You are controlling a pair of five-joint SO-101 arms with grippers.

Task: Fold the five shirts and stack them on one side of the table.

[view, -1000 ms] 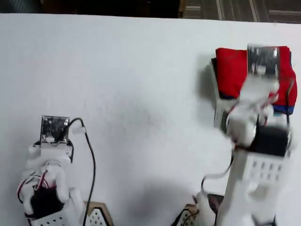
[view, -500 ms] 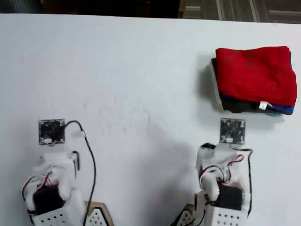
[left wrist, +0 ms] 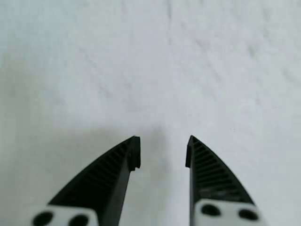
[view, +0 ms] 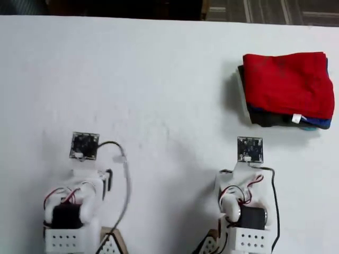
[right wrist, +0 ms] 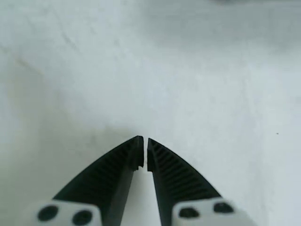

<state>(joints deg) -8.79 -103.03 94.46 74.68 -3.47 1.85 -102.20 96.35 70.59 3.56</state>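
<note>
A white surface [view: 159,79] seen from above, with 2 robot arms pulled in at its near edge and a stack of folded shirts [view: 286,90] on the far right side, close to the surface's right edge. A red shirt [view: 286,79] lies on top; darker cloth and a strip of blue show beneath it along the near edge, with a small white tag poking out. The layers cannot be counted, so whether all 5 are there cannot be told. The left arm [view: 71,211] sits well apart from the stack, and its left gripper [left wrist: 162,153] hangs over bare surface with its fingers apart, holding nothing. The right arm [view: 243,209] sits nearer the stack but not touching it, and its right gripper [right wrist: 145,153] has its fingers drawn together to a thin slit, also holding nothing. The work looks finished or nearly so. The main risk is disturbing the pile: another reach by the right arm could brush the near edge, where the lower layers stick out unevenly, and drag the red shirt askew or nudge the stack toward the edge.
</note>
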